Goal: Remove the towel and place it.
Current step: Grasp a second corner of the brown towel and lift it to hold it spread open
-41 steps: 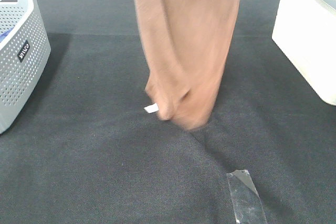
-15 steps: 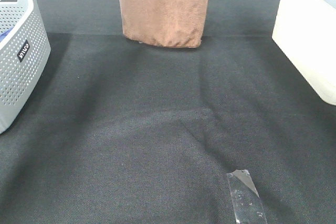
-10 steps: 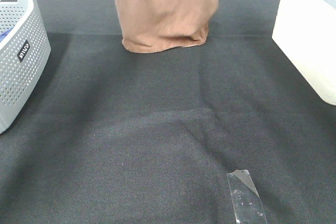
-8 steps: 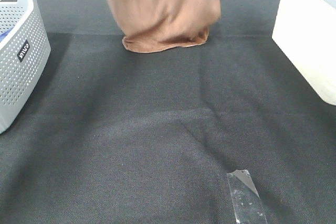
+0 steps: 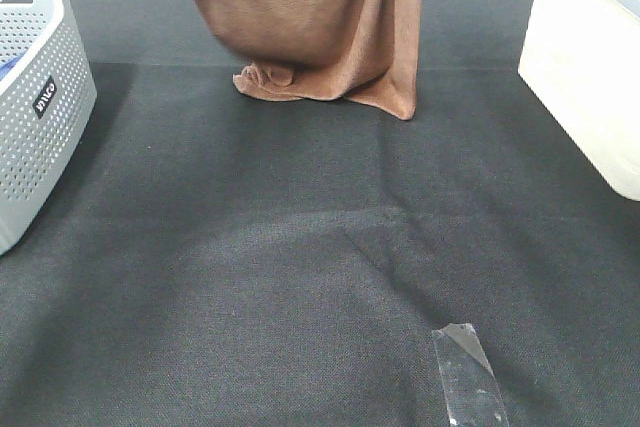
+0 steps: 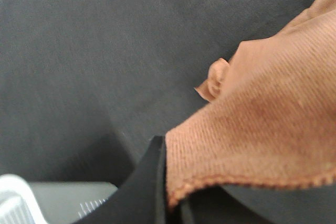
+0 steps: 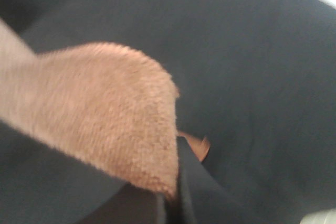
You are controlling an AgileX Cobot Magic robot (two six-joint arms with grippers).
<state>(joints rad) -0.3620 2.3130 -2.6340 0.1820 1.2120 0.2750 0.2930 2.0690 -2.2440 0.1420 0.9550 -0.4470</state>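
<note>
Now, left gripper jaws pinched tight on the towel edge, right gripper jaws clamping another edge, towel hanging below both, lower folds touching the black table covering

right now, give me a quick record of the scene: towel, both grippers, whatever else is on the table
towel: brown, hanging from above, lower end bunched on the black table covering
left gripper: shut on the towel's stitched edge
right gripper: shut on a towel corner
basket: grey, perforated, left edge of view
white bin: right edge of view
tape: clear strip stuck on the covering, front right
task state: towel not yet laid flat
</note>
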